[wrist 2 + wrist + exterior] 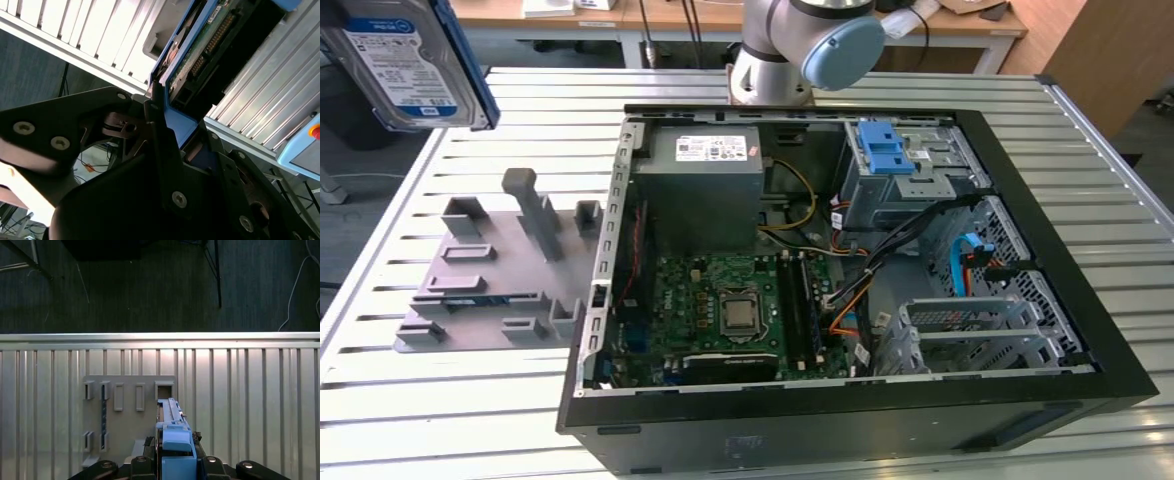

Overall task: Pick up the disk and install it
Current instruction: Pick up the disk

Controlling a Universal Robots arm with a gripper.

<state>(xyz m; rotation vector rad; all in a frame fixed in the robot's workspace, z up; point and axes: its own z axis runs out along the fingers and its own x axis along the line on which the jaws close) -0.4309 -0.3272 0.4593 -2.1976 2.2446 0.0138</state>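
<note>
Exterior view: lighting is bright, even and overhead. The slatted worktop (pixel 454 420) returns a pale sheen. The grey fixture (pixel 494 270) at 9 o'clock casts short, soft shadows. The computer case (pixel 1067 385) interior is dimmer.

Second wrist view: the worktop slats are overexposed to near white. The claw (pixel 167 107), closed on the disk (pixel 200 55), reads as a dark, underlit mass.

First wrist view: the floor (pixel 150 285) is dim, and a glare band follows the worktop edge.

Ribbed metal table (pixel 454 420), blue plastic-railed disk (pixel 403 60)
</note>
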